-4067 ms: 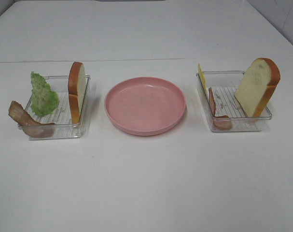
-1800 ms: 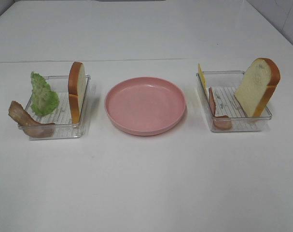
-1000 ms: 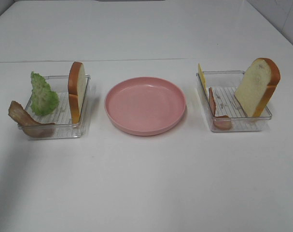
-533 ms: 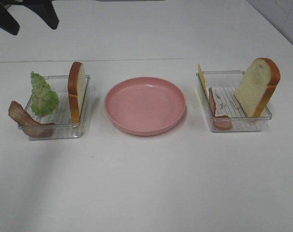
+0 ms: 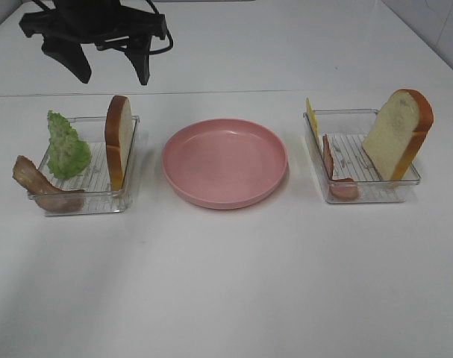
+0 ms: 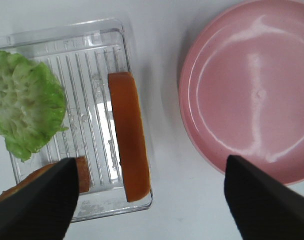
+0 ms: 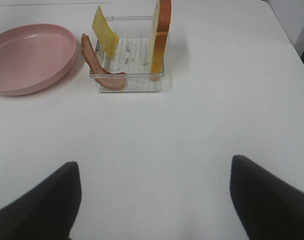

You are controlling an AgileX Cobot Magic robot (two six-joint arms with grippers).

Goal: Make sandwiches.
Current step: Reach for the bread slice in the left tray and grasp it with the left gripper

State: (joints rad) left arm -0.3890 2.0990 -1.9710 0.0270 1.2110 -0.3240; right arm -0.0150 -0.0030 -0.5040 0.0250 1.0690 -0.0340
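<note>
The sandwich parts lie apart, not stacked. The left clear tray holds an upright bread slice, a lettuce leaf and a meat strip. The right tray holds a leaning bread slice, a cheese square and a meat strip. My left gripper is open and empty, above the far side of the left tray. In the left wrist view the left gripper looks down on the bread and lettuce. My right gripper is open and empty, well short of its tray.
An empty round pink plate sits between the two trays; it also shows in the left wrist view and the right wrist view. The white table stretches bare in front of the trays.
My left arm has come in from the upper left and moved right and lower, to above the far side of the left tray. The food and plate have not moved.
</note>
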